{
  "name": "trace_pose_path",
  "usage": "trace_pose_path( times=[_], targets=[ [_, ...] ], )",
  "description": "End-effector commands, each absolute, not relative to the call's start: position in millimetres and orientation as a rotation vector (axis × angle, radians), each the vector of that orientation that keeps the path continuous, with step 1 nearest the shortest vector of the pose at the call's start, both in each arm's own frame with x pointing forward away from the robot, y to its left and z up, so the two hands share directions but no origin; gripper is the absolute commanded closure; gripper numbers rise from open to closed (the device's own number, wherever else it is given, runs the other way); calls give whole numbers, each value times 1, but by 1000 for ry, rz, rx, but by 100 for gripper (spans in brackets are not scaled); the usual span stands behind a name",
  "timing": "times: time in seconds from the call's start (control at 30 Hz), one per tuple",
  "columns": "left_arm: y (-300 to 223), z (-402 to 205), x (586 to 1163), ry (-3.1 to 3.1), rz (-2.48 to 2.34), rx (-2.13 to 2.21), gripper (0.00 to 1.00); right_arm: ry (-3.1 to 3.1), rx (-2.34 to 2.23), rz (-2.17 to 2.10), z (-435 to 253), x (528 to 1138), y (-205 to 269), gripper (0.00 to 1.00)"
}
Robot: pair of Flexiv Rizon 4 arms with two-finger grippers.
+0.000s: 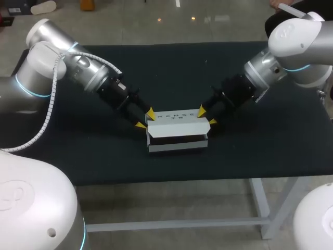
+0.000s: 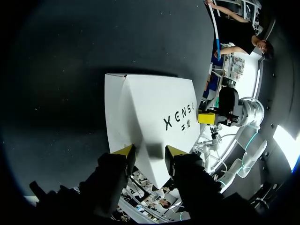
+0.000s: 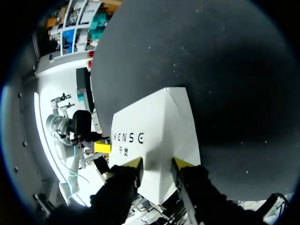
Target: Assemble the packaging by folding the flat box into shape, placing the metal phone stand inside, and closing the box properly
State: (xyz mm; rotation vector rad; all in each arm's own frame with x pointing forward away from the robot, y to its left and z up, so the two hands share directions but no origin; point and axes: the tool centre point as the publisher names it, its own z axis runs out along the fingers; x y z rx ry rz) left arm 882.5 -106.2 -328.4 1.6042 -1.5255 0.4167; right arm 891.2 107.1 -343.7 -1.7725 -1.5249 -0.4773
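A white box (image 1: 177, 130) lies across the middle of the black table, with print on its top panel and a dark gap along its front under the lid. My left gripper (image 1: 144, 119) is shut on the box's left end, one yellow tip on the top panel and one outside that end. My right gripper (image 1: 206, 116) holds the right end the same way. In the left wrist view the box (image 2: 150, 117) runs ahead from between my left gripper (image 2: 150, 151). In the right wrist view the box (image 3: 159, 131) sits between my right gripper (image 3: 157, 163). No phone stand shows.
The black table (image 1: 104, 156) holds nothing else in view. Its front edge runs a little in front of the box. Both arms slant in from the back corners toward the middle.
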Motion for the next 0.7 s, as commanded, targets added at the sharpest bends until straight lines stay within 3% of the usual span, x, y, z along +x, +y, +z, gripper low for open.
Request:
trace_pose_path(
  times=[0.03, 0.7],
  targets=[
    [-112, -328, 886, -1525, 402, 1599, 56, -1525, -1766, -473, -343, 892, 113, 58],
    [-107, -327, 881, -1528, 395, 1621, 55, -1517, -1760, -450, -343, 892, 111, 59]
  ],
)
